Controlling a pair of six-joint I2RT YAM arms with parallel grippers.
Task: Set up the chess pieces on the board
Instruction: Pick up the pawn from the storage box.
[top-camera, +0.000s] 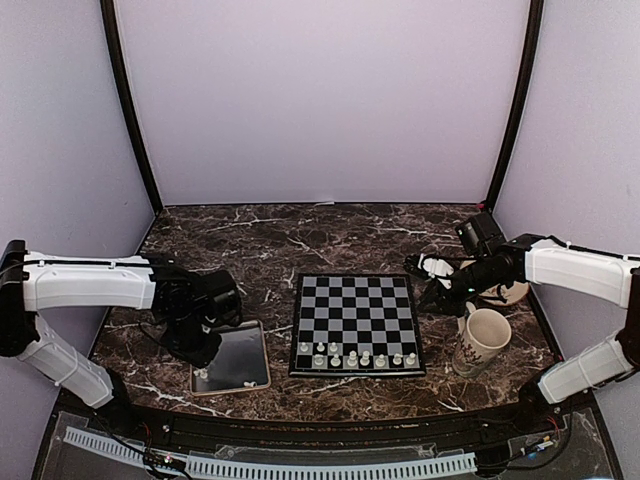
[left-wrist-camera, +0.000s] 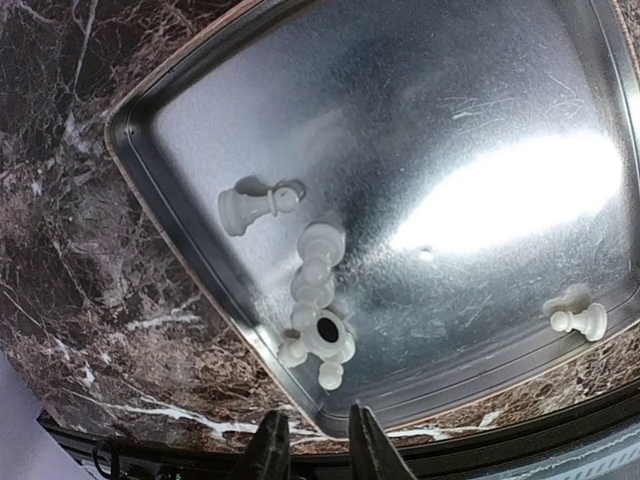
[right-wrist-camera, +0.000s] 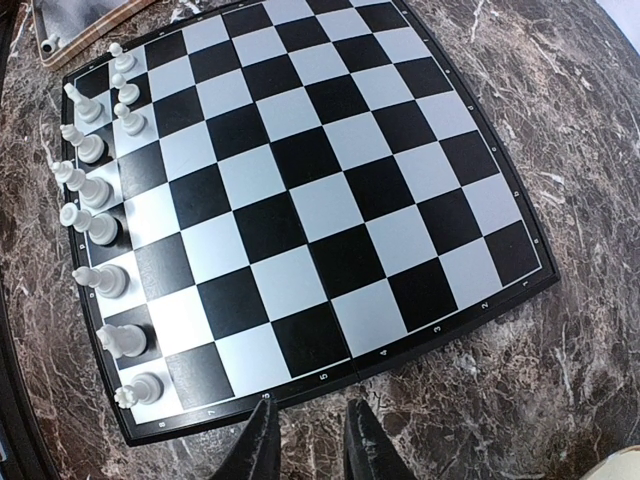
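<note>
Several chess pieces (left-wrist-camera: 318, 290) clumped in the tray (left-wrist-camera: 480, 100) corner, lying flat, long axis pointing back at my left gripper (left-wrist-camera: 318, 455), just ahead of it; jaws slightly apart, empty. Other side: right gripper (right-wrist-camera: 305, 452) well off the tray, over the board (right-wrist-camera: 300, 200) edge, jaws apart, empty.

Robot lab booth — plain lilac walls (top-camera: 320, 100), blk frame posts (top-camera: 130, 110), marble-look table (top-camera: 260, 240) w/ 2 arms (top-camera: 80, 285) bolted on.
</note>
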